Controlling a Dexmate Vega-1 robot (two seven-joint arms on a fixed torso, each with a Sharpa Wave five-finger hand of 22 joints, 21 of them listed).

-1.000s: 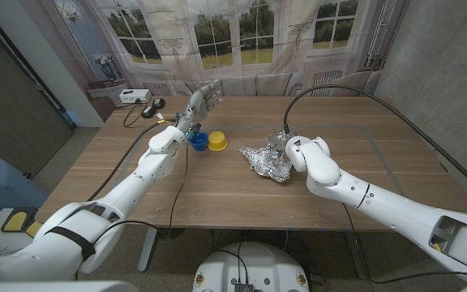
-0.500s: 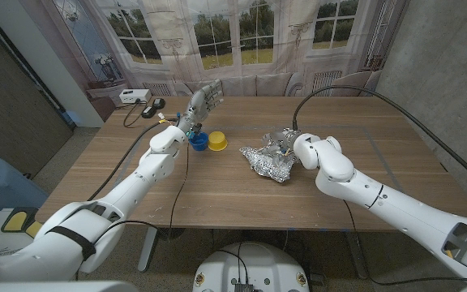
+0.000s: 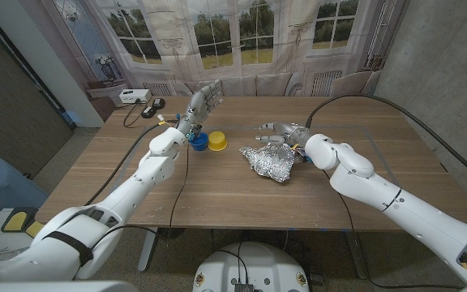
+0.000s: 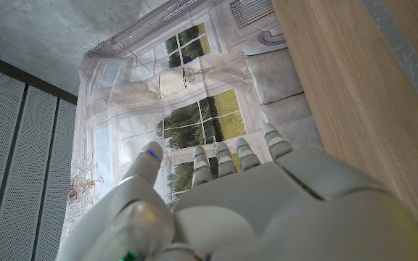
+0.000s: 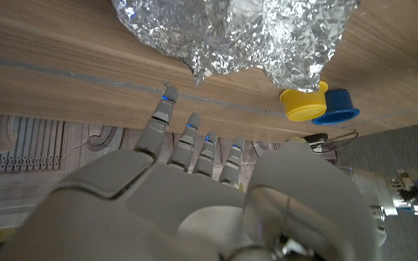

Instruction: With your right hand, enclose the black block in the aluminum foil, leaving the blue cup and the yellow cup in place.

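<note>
The aluminum foil lies crumpled into a closed lump at the table's middle; whatever is inside it is hidden. My right hand hovers just behind the lump with its fingers spread, holding nothing. In the right wrist view the foil sits beyond my right hand, apart from the fingertips. The yellow cup and the blue cup stand side by side left of the foil. My left hand is raised behind the blue cup, fingers straight and apart, empty.
A white box and a black device with cables sit at the table's back left corner. A black cable arcs over my right arm. Bare wood spans the near half of the table.
My right hand has come off the foil lump and moved back behind it; the right forearm swung out to the right. The left hand and both cups have stayed put.
</note>
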